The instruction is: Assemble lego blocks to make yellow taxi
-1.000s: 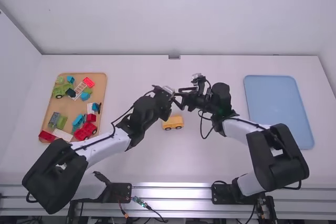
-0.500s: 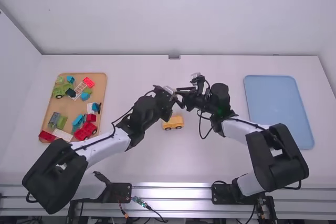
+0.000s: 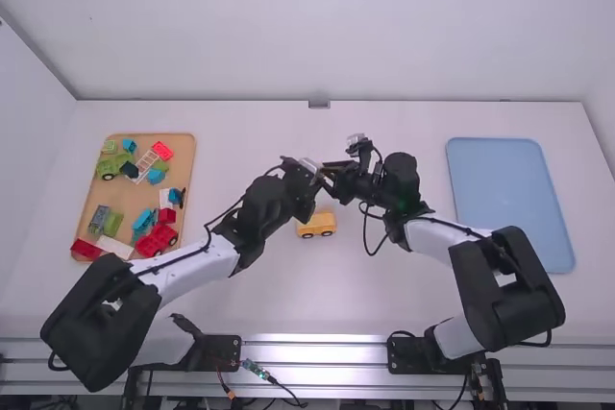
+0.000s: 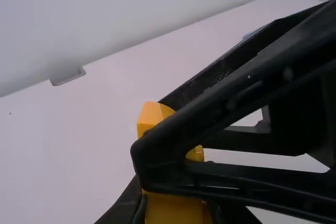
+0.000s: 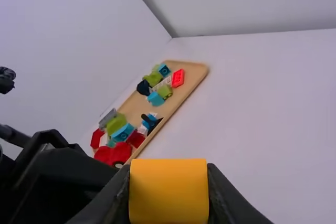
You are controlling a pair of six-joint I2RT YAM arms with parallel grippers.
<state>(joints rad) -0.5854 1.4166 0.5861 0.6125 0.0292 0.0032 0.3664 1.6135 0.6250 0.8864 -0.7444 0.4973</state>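
Yellow plastic block (image 5: 168,188), pinched twice!
Left gripper (image 4: 174,208) and right gripper (image 5: 168,195) both squeeze it, maybe swapping; next, one should let go.

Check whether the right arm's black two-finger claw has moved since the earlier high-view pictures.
Yes, slightly: in the high view the right claw has shifted toward the picture's left, farther from the flat pale-blue tray.

two robot arms (image 3: 183,280), one white table (image 3: 356,295), one wooden tray (image 3: 185,153), one blue tray (image 3: 509,199), one yellow car (image 3: 316,227), one red car (image 3: 154,241), one white ladder (image 3: 147,163) and three red blocks (image 3: 161,151) are here.
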